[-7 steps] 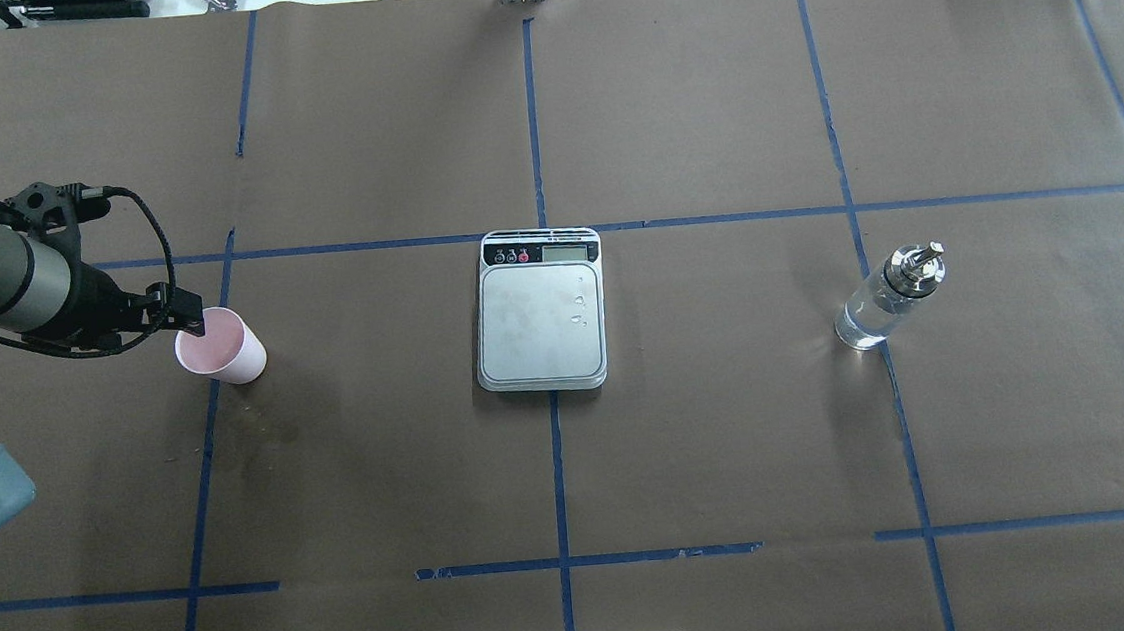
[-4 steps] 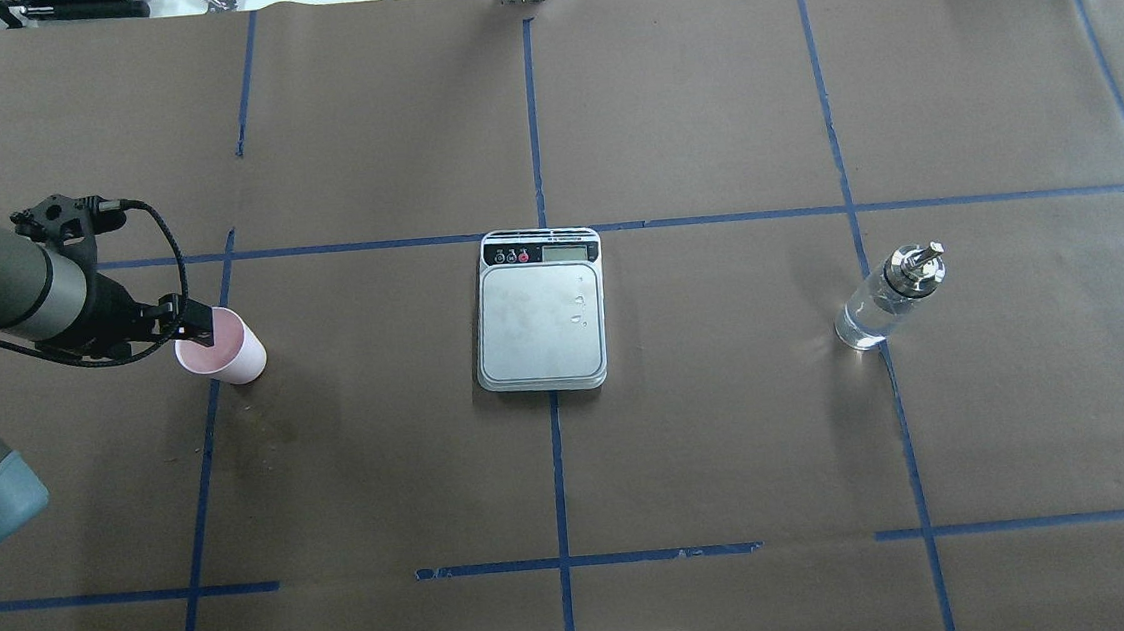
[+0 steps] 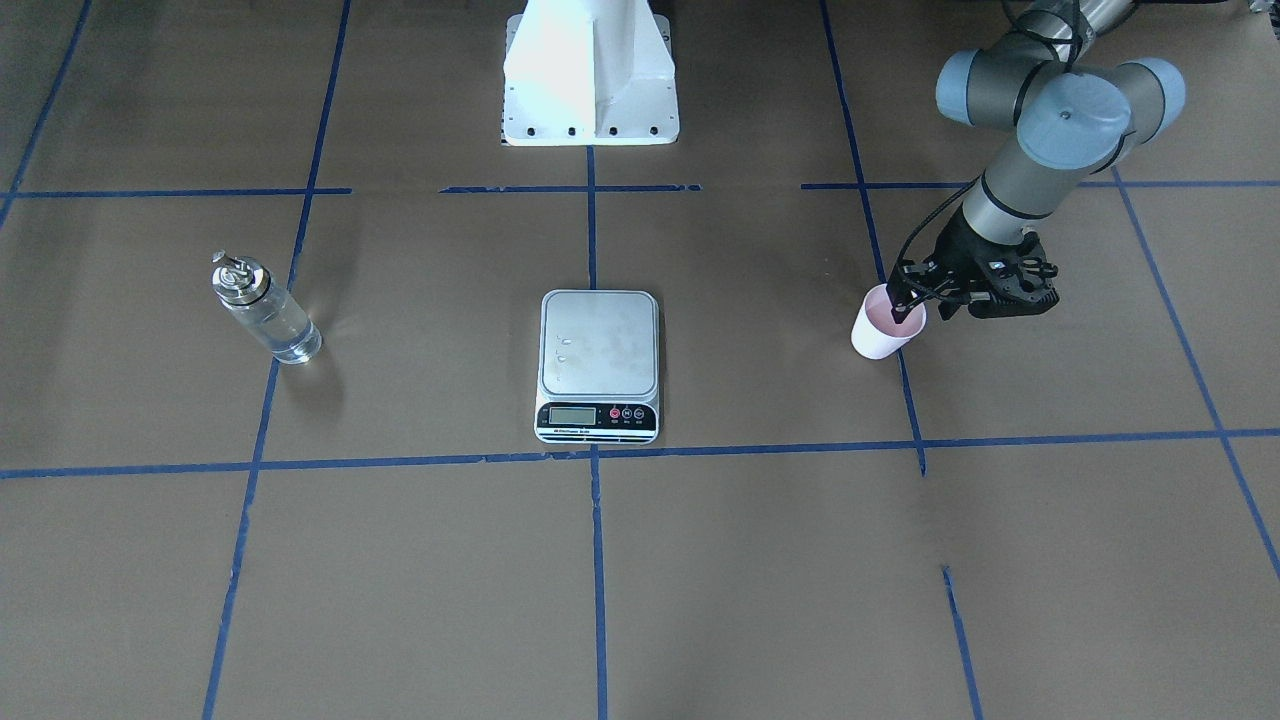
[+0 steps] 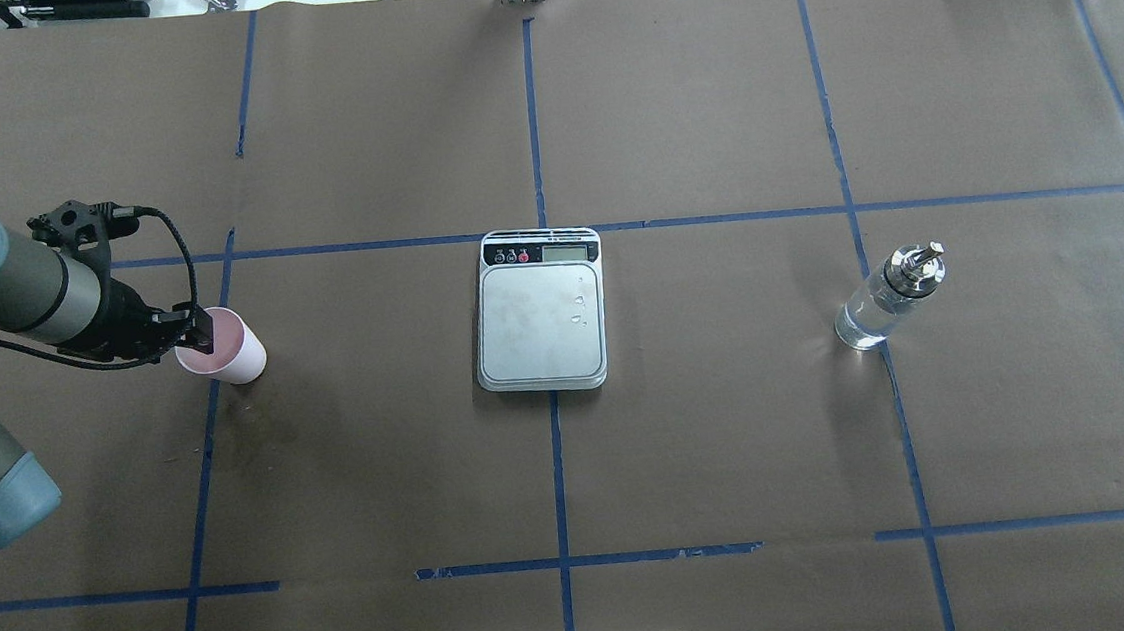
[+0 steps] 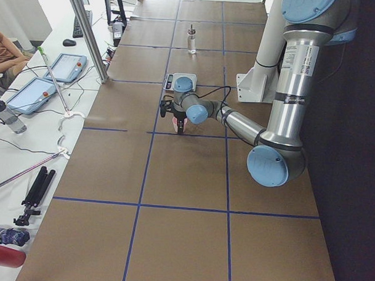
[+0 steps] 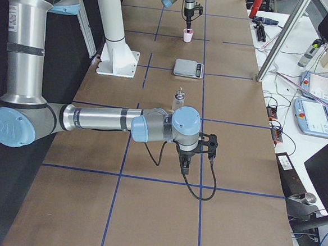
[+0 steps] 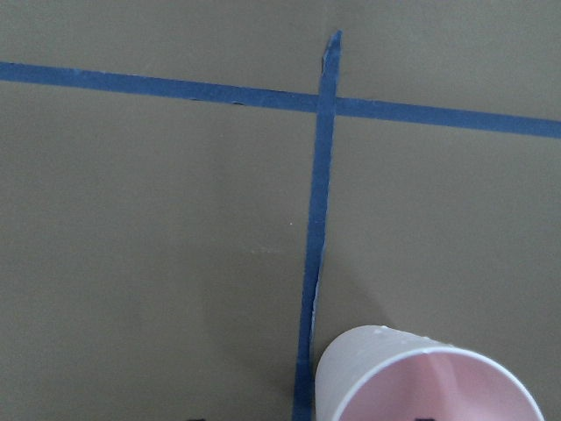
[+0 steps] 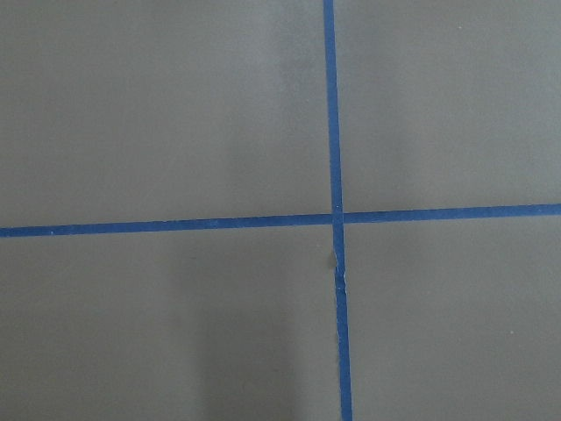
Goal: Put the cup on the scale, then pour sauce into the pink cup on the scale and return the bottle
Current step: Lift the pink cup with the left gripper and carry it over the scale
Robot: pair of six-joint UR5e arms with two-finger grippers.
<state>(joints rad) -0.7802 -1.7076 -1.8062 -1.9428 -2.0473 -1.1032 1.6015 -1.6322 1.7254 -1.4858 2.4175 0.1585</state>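
Note:
The pink cup point(image 4: 229, 352) stands upright on the table at the left, but at the right in the front view point(image 3: 880, 335) and the left wrist view point(image 7: 421, 377). My left gripper point(image 4: 194, 327) is open and straddles the cup's near rim, with one finger inside and one outside. The scale point(image 4: 540, 322) lies in the middle with a bare platform and a few drops on it. The glass bottle point(image 4: 882, 305) with clear sauce stands upright at the right. My right gripper point(image 6: 184, 168) hangs over bare table near the robot's right end; I cannot tell whether it is open or shut.
Blue tape lines point(image 4: 531, 117) cross the brown table cover. The robot's white base point(image 3: 590, 80) stands on the near side of the scale. A metal post point(image 6: 279, 38) and desks with tablets point(image 6: 316, 86) stand along the far side of the table.
My left gripper has moved right and down onto the cup's rim, so a finger now sits inside the cup. Cup, scale and bottle have not moved.

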